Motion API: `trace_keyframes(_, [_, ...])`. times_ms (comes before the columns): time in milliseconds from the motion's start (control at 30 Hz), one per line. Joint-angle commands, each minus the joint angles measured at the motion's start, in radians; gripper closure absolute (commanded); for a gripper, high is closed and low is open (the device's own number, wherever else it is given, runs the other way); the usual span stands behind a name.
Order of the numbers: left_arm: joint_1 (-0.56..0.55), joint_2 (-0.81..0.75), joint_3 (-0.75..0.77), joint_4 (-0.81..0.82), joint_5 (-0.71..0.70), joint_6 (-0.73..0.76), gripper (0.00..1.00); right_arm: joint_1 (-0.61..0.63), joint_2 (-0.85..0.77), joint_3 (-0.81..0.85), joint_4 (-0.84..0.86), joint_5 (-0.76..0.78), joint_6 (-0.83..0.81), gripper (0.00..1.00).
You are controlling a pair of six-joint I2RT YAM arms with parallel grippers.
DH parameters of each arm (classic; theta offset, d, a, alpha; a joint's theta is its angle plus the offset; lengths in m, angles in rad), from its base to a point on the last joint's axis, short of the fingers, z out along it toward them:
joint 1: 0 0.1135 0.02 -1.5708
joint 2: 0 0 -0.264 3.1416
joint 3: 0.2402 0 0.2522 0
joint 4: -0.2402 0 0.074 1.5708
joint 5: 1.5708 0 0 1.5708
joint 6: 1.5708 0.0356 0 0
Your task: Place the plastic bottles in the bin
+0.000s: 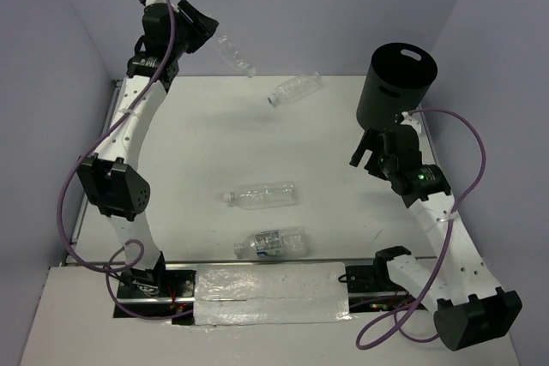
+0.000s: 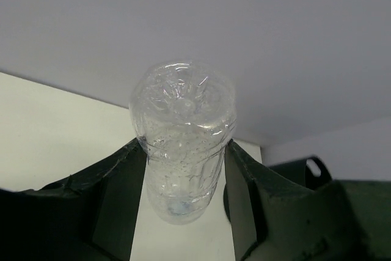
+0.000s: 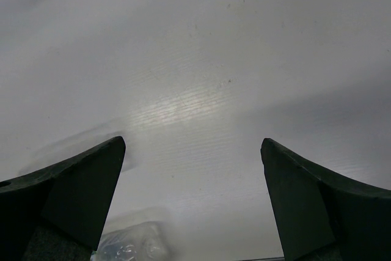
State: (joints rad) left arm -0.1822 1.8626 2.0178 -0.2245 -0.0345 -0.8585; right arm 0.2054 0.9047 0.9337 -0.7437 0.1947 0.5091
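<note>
My left gripper (image 1: 204,30) is raised at the back left, shut on a clear plastic bottle (image 1: 233,53) that sticks out toward the right, off the table. In the left wrist view the bottle (image 2: 183,145) is pinched between both fingers (image 2: 119,187), base toward the camera. Three more bottles lie on the table: one at the back (image 1: 294,90), one in the middle (image 1: 262,195), and one with a blue label (image 1: 273,243) nearer the front. The black bin (image 1: 397,83) stands at the back right, its rim and slot (image 2: 308,172) also showing in the left wrist view. My right gripper (image 1: 367,159) hangs open just in front of it, empty (image 3: 192,145).
Grey walls close in the back and sides of the white table (image 1: 197,143). A crinkled plastic sheet (image 1: 270,295) lies between the arm bases. Part of a bottle (image 3: 131,246) shows at the bottom of the right wrist view.
</note>
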Motion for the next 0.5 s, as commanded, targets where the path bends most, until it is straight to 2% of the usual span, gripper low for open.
trace_keyframes(0, [-0.013, -0.081, -0.002, -0.051, 0.189, 0.131, 0.41, 0.011, -0.033, 0.057, -0.020, -0.049, -0.038, 0.00])
trace_keyframes(67, [-0.020, -0.086, 0.010, -0.090, 0.243, 0.162, 0.41, 0.011, -0.030, 0.088, -0.025, -0.098, -0.067, 0.00])
trace_keyframes(233, [-0.054, -0.085, 0.001, -0.206, 0.515, 0.226, 0.42, 0.035, 0.020, 0.206, -0.031, -0.295, -0.139, 0.00])
trace_keyframes(333, [-0.105, -0.086, -0.030, -0.249, 0.597, 0.248, 0.40, 0.072, 0.094, 0.310, -0.025, -0.385, -0.165, 0.00])
trace_keyframes(467, [-0.181, -0.111, -0.112, -0.208, 0.648, 0.222, 0.40, 0.173, 0.226, 0.486, -0.026, -0.443, -0.231, 0.00])
